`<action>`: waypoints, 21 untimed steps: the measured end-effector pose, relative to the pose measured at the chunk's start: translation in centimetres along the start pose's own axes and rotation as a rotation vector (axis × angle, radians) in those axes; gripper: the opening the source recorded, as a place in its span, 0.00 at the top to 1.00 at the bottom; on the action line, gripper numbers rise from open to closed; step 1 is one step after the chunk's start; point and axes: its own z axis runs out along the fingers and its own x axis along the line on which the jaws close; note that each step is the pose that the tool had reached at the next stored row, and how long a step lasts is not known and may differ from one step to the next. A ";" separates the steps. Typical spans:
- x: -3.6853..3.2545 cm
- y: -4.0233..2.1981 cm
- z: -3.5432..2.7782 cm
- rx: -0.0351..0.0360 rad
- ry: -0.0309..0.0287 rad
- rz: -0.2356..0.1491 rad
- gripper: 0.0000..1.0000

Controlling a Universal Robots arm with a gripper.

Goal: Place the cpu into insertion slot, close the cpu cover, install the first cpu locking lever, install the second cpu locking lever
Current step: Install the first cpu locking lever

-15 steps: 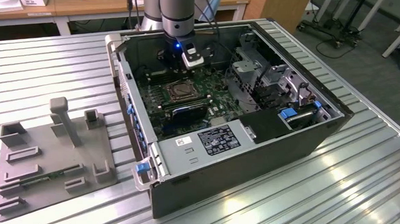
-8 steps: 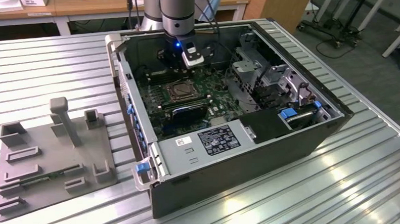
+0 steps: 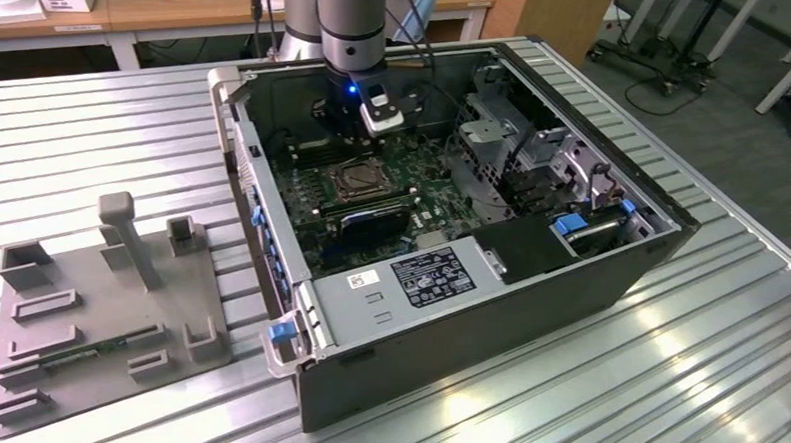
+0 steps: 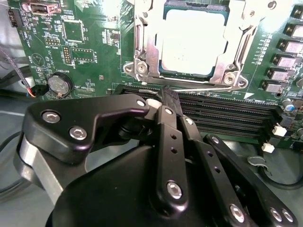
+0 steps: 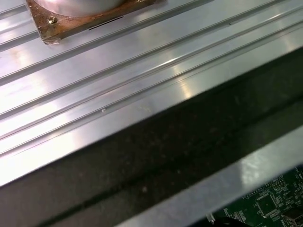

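In the second wrist view the cpu (image 4: 189, 42) lies flat in the insertion slot, its pale face showing through the cut-out of the cpu cover (image 4: 143, 47). The silvery cover lies down over it. A thin wire locking lever (image 4: 208, 87) runs along the socket edge nearest the gripper. My gripper (image 4: 169, 97) is shut, with its black fingertips together right at the end of that lever and nothing visibly held between them. In the exterior view the gripper (image 3: 355, 138) hangs inside the open computer case just behind the insertion slot (image 3: 358, 181).
Long black memory slots (image 4: 227, 111) lie between gripper and socket, with a coin battery (image 4: 59, 84) to one side. A drive cage (image 3: 505, 156) and labelled power supply (image 3: 433, 273) crowd the case. A grey fixture board (image 3: 99, 299) sits on the slatted table (image 5: 118, 80).
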 end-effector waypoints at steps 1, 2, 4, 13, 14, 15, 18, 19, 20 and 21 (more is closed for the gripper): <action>0.00 0.00 0.00 0.0002 0.0000 0.000 0.90; 0.00 0.00 0.00 0.0005 -0.0001 0.000 0.90; 0.02 0.04 0.02 0.0003 -0.0002 0.000 0.90; 0.00 0.34 0.19 0.0185 -0.0094 0.002 0.90; -0.02 0.34 0.22 0.0209 -0.0106 0.002 0.90; -0.04 0.35 0.25 0.0232 -0.0117 0.002 0.90; -0.08 0.35 0.40 0.0281 -0.0144 0.003 0.90; -0.08 0.35 0.41 0.0286 -0.0145 0.003 0.90; -0.08 0.35 0.41 0.0287 -0.0146 0.003 0.90; -0.08 0.34 0.41 0.0287 -0.0146 0.003 0.90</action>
